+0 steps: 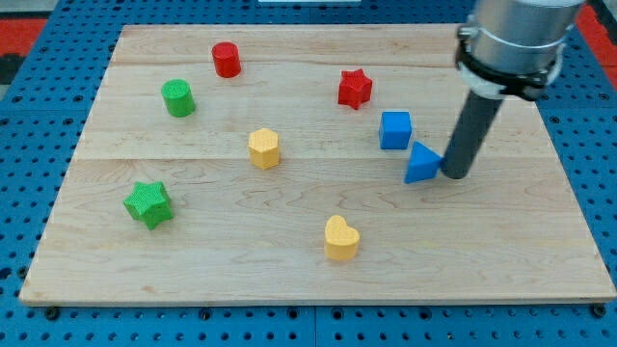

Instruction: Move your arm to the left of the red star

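Observation:
The red star (pixel 355 89) lies on the wooden board (pixel 289 260) right of centre, near the view's top. My tip (pixel 454 176) is at the view's right, below and to the right of the red star. It stands just right of the blue triangle (pixel 421 164), touching it or nearly so. The blue cube (pixel 395 130) sits between the tip and the red star.
A red cylinder (pixel 227 60) and a green cylinder (pixel 178 98) stand at the top left. A yellow hexagon (pixel 264 148) is near the centre, a green star (pixel 148 204) at the left, a yellow heart (pixel 340 239) near the bottom centre.

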